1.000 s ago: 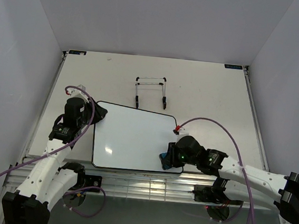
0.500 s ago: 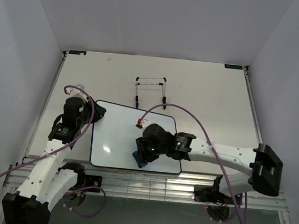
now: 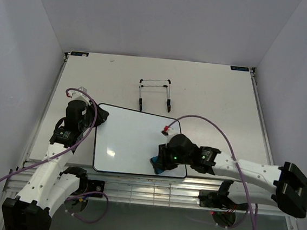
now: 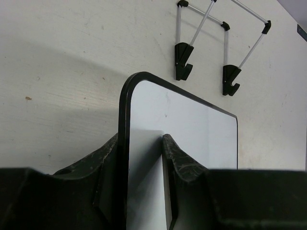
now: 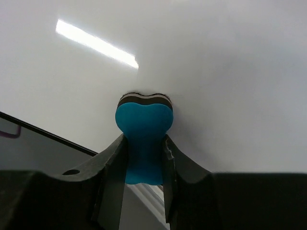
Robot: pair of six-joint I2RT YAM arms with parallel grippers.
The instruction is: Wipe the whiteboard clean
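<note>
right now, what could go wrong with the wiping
1. The left gripper pinches the whiteboard at one corner only, so a hard wipe might pivot it.
2. The eraser in the right gripper sits near the board's near edge and could slip off it.
3. A shoved board could knock the wire stand.

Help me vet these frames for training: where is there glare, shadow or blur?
Top external: a small glare spot on the whiteboard, near-left part. Right wrist: a bright reflected streak above the blue eraser. Left wrist: the left gripper casts a shadow on the whiteboard.
</note>
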